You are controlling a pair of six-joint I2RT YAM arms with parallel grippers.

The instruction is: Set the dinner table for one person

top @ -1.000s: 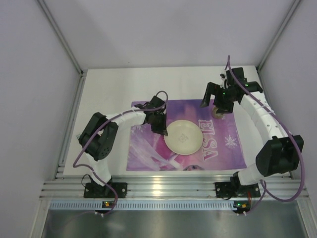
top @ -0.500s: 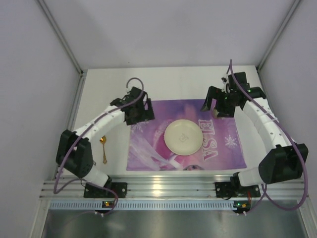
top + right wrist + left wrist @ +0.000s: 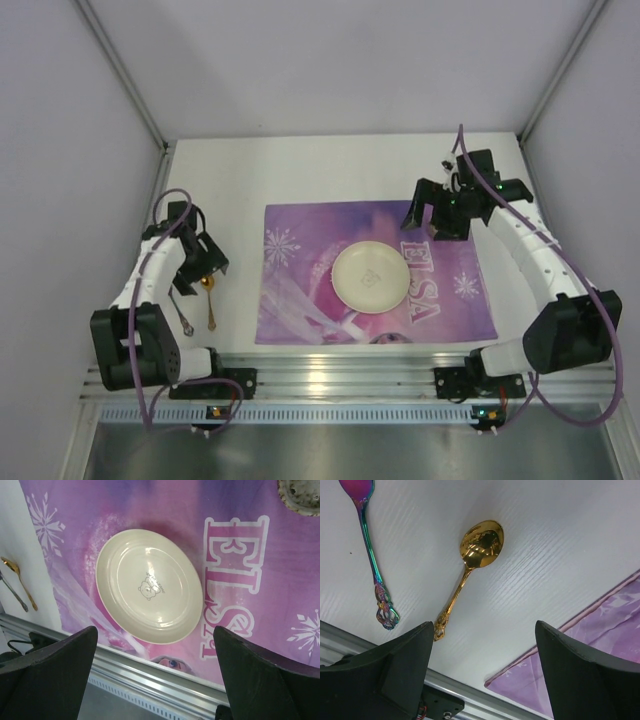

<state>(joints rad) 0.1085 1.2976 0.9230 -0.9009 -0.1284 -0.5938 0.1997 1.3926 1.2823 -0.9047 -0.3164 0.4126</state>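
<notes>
The dinner table [image 3: 300,170] is a white top with a purple ELSA placemat [image 3: 450,290] on it. A cream plate [image 3: 369,277] sits in the middle of the mat. Left of the mat lie a gold spoon [image 3: 209,303] and an iridescent spoon [image 3: 181,310], side by side. My left gripper [image 3: 200,268] hovers open just above the gold spoon's bowl [image 3: 482,540], nothing between its fingers. My right gripper [image 3: 430,218] hangs open over the mat's far right part, empty. The plate [image 3: 150,585] lies below it in the right wrist view.
A ribbed aluminium rail [image 3: 340,375] runs along the near edge by both arm bases. A round grey-rimmed thing [image 3: 300,495] stands on the mat's far right corner. White walls close in the table on three sides.
My left arm has swung from the plate's left edge out to the left of the mat, and its gripper has opened. Both spoons now show. The right arm barely shifted.
</notes>
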